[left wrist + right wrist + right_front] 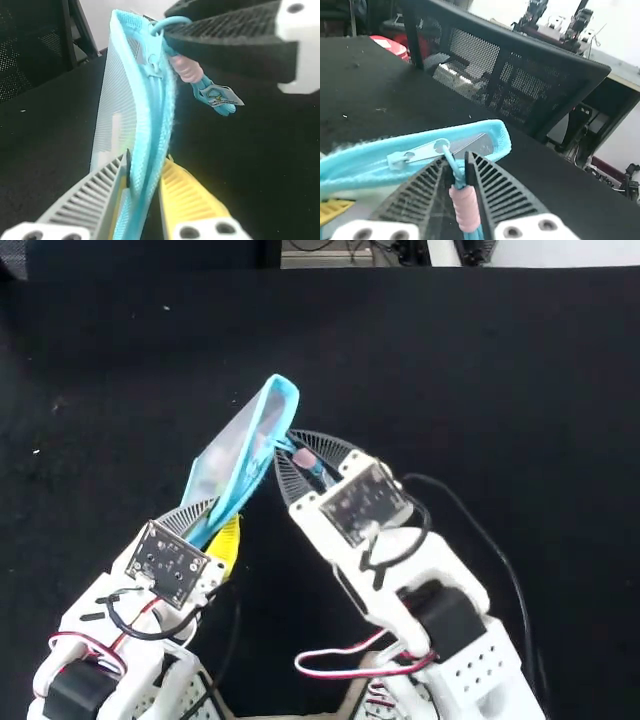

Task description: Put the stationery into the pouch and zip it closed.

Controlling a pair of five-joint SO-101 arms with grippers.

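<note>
Black tabletop [500,390], with a mesh chair [520,75] behind it. Left gripper [145,167] is clamped on the lower end of the light-blue mesh pouch [125,100], holding it raised and tilted. Right gripper [457,162] is pinched together on the blue zipper pull cord [449,159], with the pink bead [465,202] between its fingers. Pale contents show indistinctly through the mesh.

Left arm [110,625] and right arm [425,605] lean inward, jaws clamped.

Black table cover [520,370] spreading wide, cables [340,250] past its edge at twelve o'clock, black mesh chair [520,75] beyond, red object [390,47] near it
</note>
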